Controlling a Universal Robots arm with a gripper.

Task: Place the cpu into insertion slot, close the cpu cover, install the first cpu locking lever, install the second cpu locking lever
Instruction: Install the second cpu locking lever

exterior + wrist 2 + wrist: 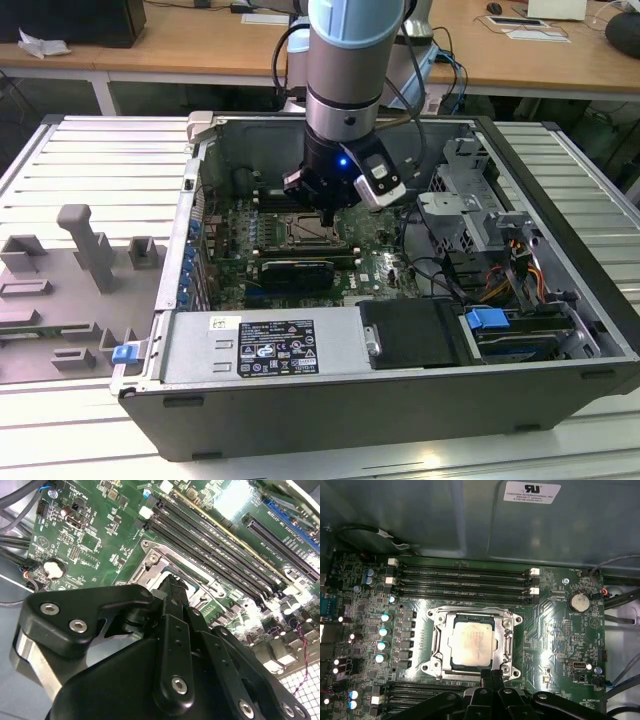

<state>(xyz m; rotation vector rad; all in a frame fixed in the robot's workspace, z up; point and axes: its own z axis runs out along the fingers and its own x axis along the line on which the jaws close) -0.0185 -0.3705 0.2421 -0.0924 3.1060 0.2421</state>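
Cpu (472,642) seated just beyond jaws' tips

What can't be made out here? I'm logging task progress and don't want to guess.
- Gripper fingers: in both wrist views they look pressed together, but nothing confirms a grasp.
- Cpu and cpu cover: in the first wrist view, the gripper hides the socket's near edge.
- Insertion slot: in the exterior view, the arm's wrist overlaps it.
- Locking levers: too thin to tell apart from the frame.

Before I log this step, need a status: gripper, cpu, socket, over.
Gripper shut, empty, at the socket frame's edge. Cpu seated in insertion slot, cpu cover down around it. Nothing in the way.
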